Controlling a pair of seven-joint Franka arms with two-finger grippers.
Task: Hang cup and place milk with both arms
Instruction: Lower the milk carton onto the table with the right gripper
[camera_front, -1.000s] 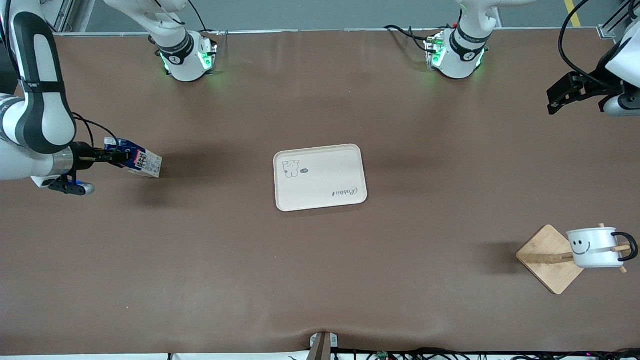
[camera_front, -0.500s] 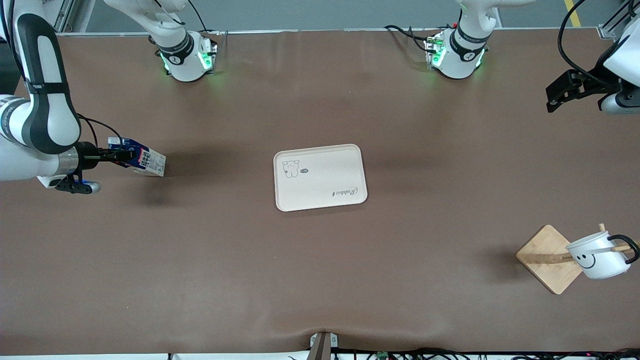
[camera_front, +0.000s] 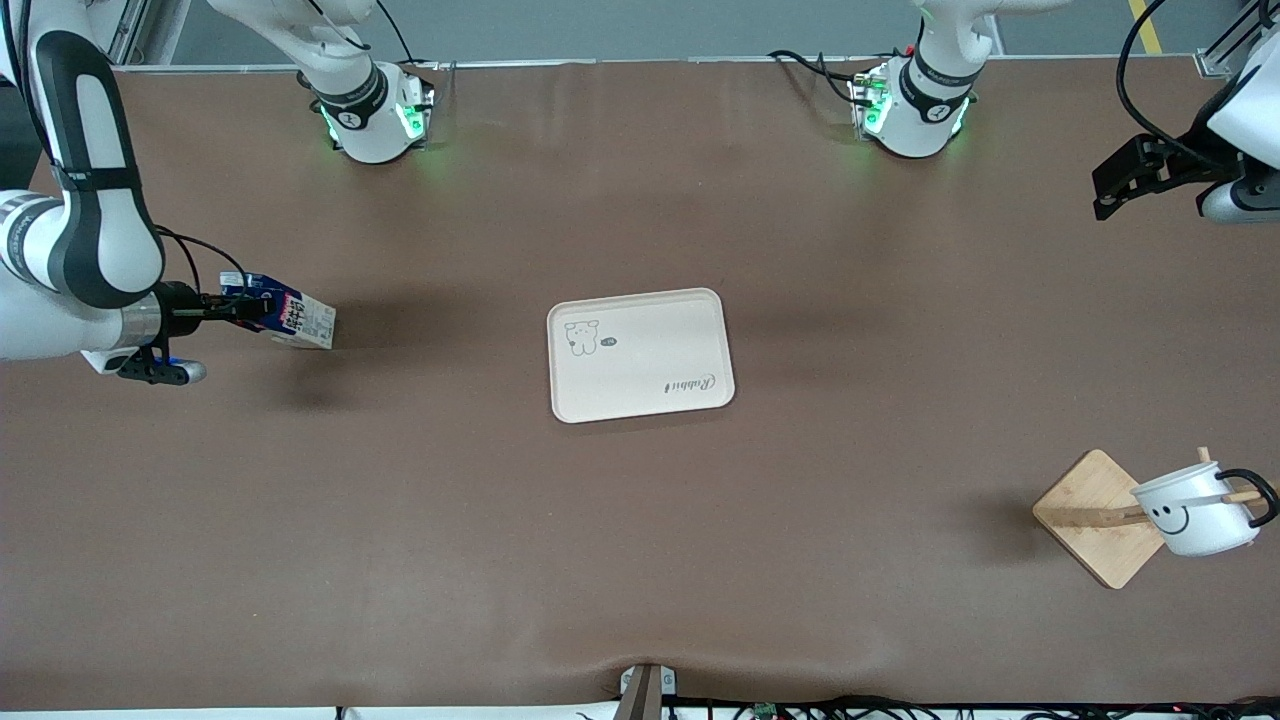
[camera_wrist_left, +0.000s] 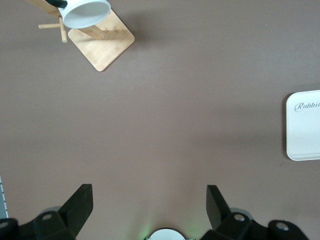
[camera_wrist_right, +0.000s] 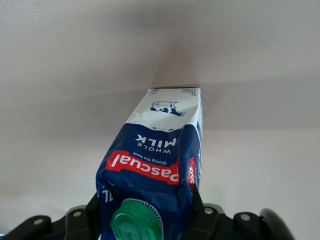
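Presently the right end effector (camera_front: 232, 310), mid-left of frame, clamps the blue-and-white milk carton (camera_front: 290, 318) aloft for placing; the left end effector (camera_wrist_left: 148, 206), spread apart, waits; the white smiley mug (camera_front: 1190, 508) hangs on the wooden rack (camera_front: 1090, 515).

Blue-and-white milk (camera_wrist_right: 155, 170) with red band, green cap; white cup (camera_front: 1192, 508), black smiley.

From my console the table (camera_front: 640, 560) wears a matt brown covering, smooth, slightly rippled along the lower edge of the front view. The tray (camera_front: 640, 355) at centre looks like matt cream plastic. At lower right the rack (camera_front: 1095, 517) is pale, unvarnished-looking wood; the cup (camera_front: 1192, 510) on it has a glossy white enamel-like finish. The milk (camera_wrist_right: 157, 165) is printed coated paperboard, creased, with a ribbed green plastic cap (camera_wrist_right: 136, 220). Both arms' shells (camera_front: 95, 215) look like glossy white plastic.
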